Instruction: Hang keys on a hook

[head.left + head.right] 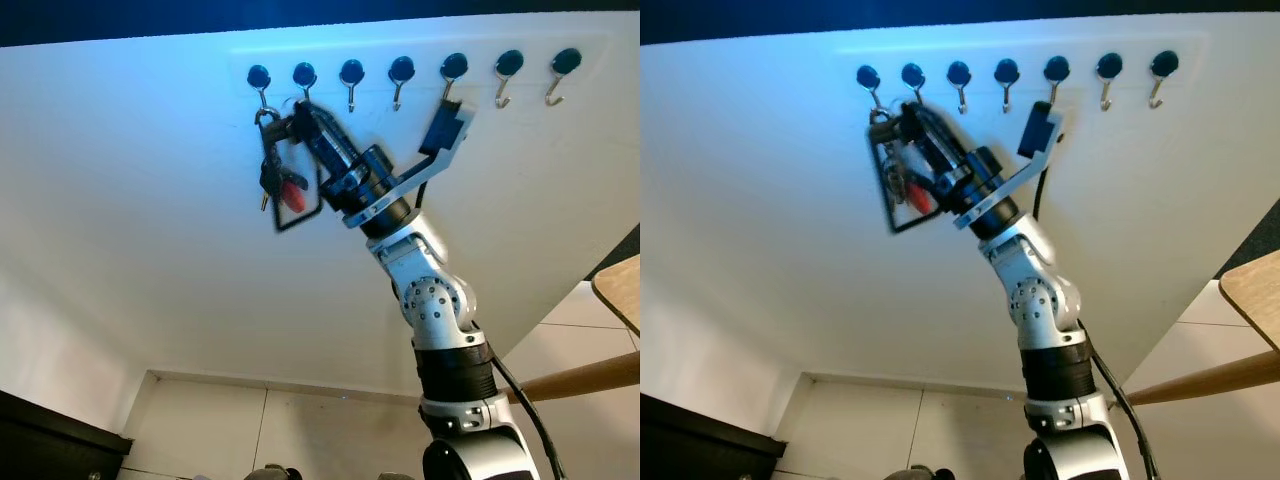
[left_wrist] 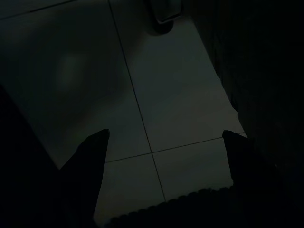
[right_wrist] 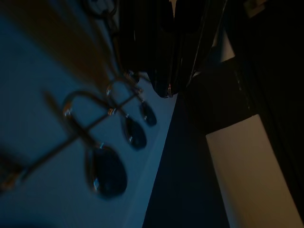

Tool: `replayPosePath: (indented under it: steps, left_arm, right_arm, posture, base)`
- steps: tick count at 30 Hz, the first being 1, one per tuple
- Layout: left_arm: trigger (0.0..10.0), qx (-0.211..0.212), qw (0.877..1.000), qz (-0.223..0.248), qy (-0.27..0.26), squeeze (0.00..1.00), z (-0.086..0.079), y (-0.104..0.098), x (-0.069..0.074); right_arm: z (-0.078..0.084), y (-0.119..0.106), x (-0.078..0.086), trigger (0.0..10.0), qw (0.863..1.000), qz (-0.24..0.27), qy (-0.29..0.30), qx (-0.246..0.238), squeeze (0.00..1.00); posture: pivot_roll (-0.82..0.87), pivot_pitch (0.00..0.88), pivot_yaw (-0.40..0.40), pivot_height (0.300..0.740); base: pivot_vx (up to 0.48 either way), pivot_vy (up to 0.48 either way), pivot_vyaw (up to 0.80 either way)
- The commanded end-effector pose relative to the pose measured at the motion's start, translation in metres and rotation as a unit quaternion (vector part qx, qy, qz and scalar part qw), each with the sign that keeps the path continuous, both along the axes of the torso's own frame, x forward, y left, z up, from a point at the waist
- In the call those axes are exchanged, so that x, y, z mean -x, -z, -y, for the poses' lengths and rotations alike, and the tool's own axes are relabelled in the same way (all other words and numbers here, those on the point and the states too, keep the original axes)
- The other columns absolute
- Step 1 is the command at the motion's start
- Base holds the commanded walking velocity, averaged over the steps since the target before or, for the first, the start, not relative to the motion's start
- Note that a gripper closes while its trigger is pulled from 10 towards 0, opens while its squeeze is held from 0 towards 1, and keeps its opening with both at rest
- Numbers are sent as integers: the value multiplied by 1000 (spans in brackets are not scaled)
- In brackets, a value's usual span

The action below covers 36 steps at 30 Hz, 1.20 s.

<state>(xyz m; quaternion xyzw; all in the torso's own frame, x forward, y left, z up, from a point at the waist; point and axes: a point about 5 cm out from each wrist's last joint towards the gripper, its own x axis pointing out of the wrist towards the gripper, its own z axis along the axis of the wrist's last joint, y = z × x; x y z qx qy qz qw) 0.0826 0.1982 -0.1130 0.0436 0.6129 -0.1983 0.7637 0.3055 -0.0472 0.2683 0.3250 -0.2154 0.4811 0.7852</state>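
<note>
White wall [image 1: 130,200]; hooks [image 1: 351,85] w/ dark blue-black knobs, silver wire. Keys [image 1: 283,180] just beside the black fingers [image 1: 310,125]: black w/ red tag. Arm silver & black. Floor [image 2: 180,95] beyond left fingers: grey tile.

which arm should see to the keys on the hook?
Right. The right gripper is raised at the hook row, beside the keys hanging on the leftmost hook. The left gripper hangs open over floor tiles, far from the hooks.

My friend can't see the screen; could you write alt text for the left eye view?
The right end effector, on a silver arm, is beside a bunch of keys hanging on the leftmost hook in a row of seven on a white wall.
</note>
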Motion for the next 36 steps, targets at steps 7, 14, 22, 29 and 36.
replayPosePath:
  steps: [7, 14, 22, 29, 36]
  left_arm:
    - [10000, 7, 999, 42, 4, 0, 5, -4, -20]
    - [10000, 7, 999, 41, 5, 0, 5, -4, -20]
    - [10000, 6, 999, 41, 7, 0, 5, -4, -20]
    - [10000, 6, 999, 41, 9, 0, 5, -4, -20]
    - [10000, 6, 999, 40, 8, 0, 4, -4, -20]
  right_arm:
    - [-6, 8, 9, 10000, 1000, -6, -24, 2, 0]
    - [-3, 12, 10, 10000, 1000, -11, -19, 3, 0]
    - [11, 11, 10, 10000, 1000, -12, -10, -19, 0]
    - [28, 6, 12, 10000, 999, -4, -4, -48, 0]
    - [37, 3, 16, 10000, 998, 2, -10, -69, 0]
  posture:
    - [-151, 113, 104, 740]
    - [-150, 109, 103, 740]
    - [-150, 109, 103, 740]
    - [-154, 111, 106, 740]
    - [-154, 115, 110, 740]
  base:
    - [0, 0, 0]
    - [0, 0, 0]
    - [0, 0, 0]
    - [0, 0, 0]
    - [0, 0, 0]
